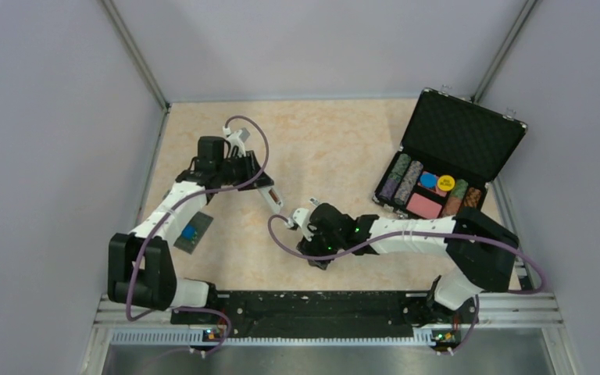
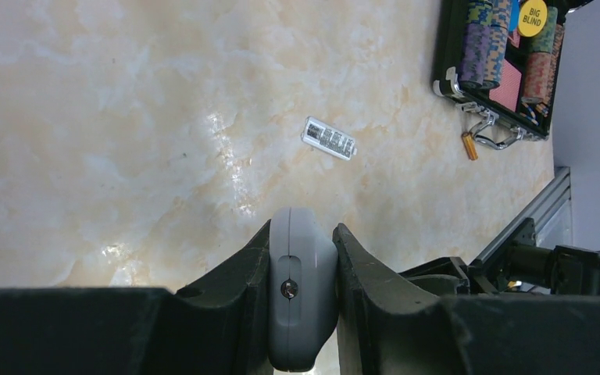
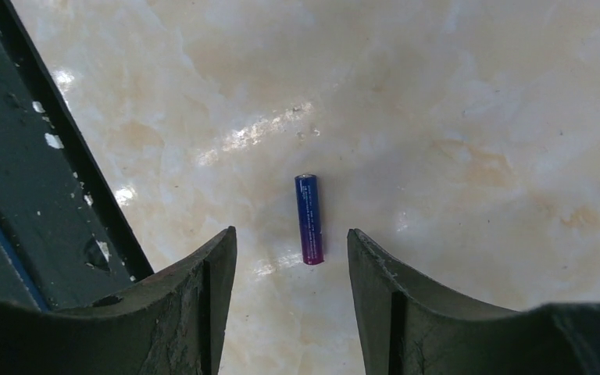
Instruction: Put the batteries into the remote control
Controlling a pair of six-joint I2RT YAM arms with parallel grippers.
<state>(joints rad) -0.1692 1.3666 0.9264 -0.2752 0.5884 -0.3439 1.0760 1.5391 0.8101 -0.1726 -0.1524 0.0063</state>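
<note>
Purple battery (image 3: 308,219) beneath spread right end effector (image 3: 291,242); left (image 2: 302,234) clamps remote (image 2: 301,289).

Glossy polished marble-look worktop (image 3: 476,117), cream, with glare streaks. The battery (image 3: 308,219) has a smooth shiny wrap, blue into purple. The remote control (image 2: 301,297) is matt white-grey plastic. The right claw (image 3: 291,232) is dull black plastic, scuffed. The case (image 1: 469,133) is black with dimpled lining and a bright metal latch (image 2: 491,141).
</note>
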